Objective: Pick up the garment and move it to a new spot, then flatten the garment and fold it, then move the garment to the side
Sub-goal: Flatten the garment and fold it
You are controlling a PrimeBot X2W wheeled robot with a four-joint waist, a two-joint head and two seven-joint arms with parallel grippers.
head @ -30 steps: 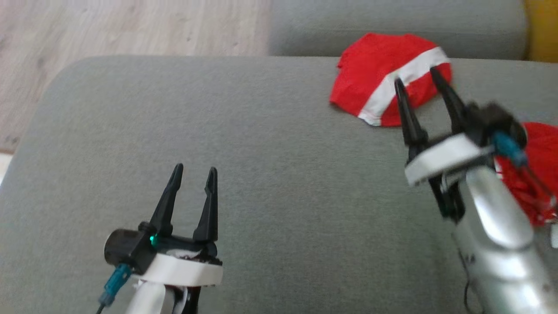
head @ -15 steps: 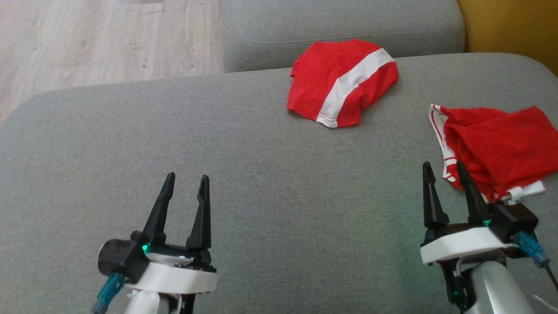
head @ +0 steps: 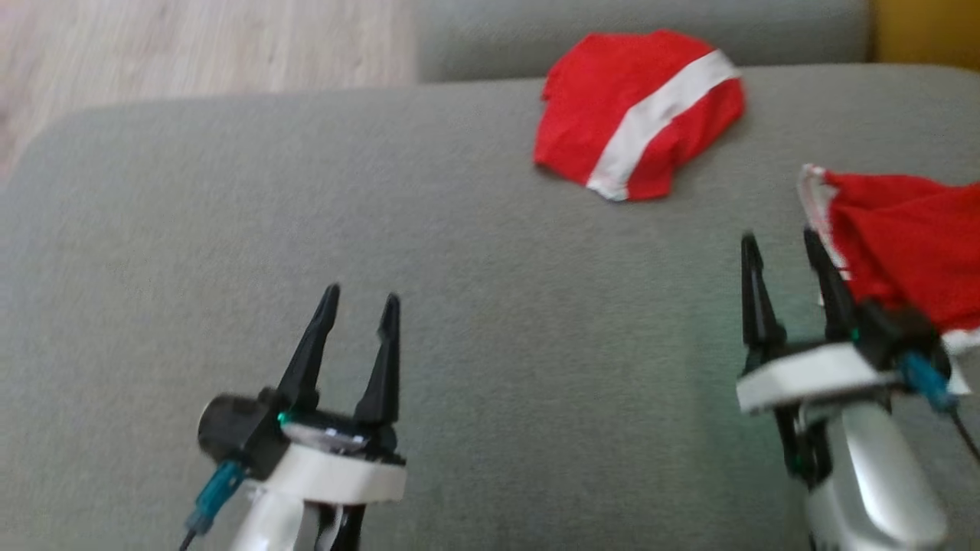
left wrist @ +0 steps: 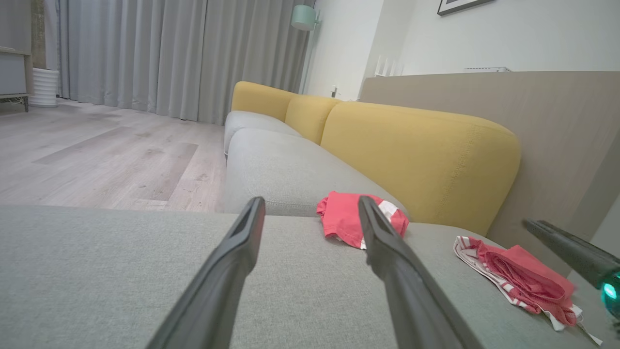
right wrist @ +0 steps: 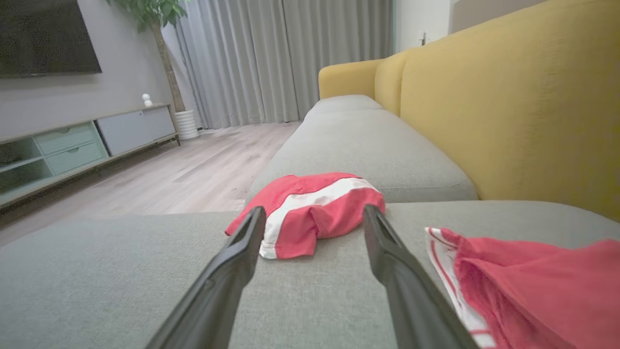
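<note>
Both empty with fingers apart, the left end effector [head: 360, 295] hovers over the sofa cushion [head: 459, 268] and the right end effector [head: 780, 237] moves just beside the folded red garment [head: 903, 252], likely on its way to the crumpled one. The crumpled striped garment [head: 639, 115] lies near the far edge, the folded one seemingly set aside.

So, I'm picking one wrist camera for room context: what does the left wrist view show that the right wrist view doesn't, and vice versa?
Left wrist view adds: a mint lampshade by the curtains, a framed picture high on the wall, and a wood panel behind the sofa.
Right wrist view adds: a wall TV, the potted plant's leaves and more of the low cabinet.
Shared: the grey seat, yellow backrest, curtains, the striped red garment and the folded red garment beside it.
</note>
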